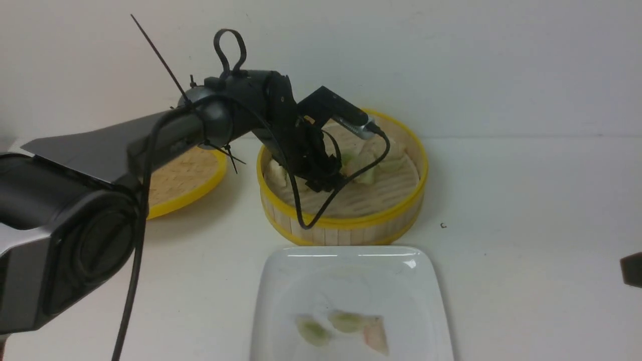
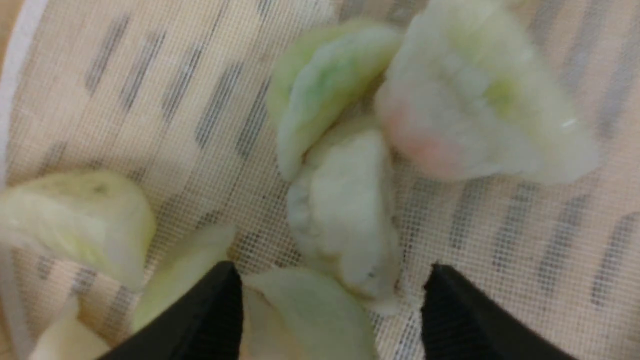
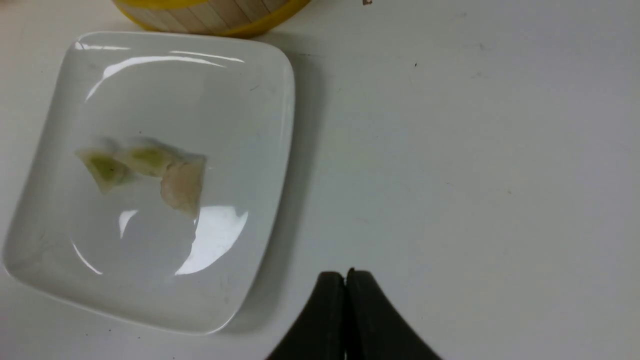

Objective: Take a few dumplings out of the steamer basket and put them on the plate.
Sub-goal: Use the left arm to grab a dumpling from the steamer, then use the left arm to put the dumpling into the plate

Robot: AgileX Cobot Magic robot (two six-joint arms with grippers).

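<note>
dumplings [image 2: 345, 210] look soft, moist and easily torn, so pinch lightly across the plump middle; the left tool [image 2: 332, 305] is spread apart, the right [image 3: 345, 320] clenched.

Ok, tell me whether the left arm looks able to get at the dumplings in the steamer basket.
Probably yes: the left end effector is open right over the dumplings, and the steamer basket has no lid on; their crowding might make singling one out fiddly.
</note>
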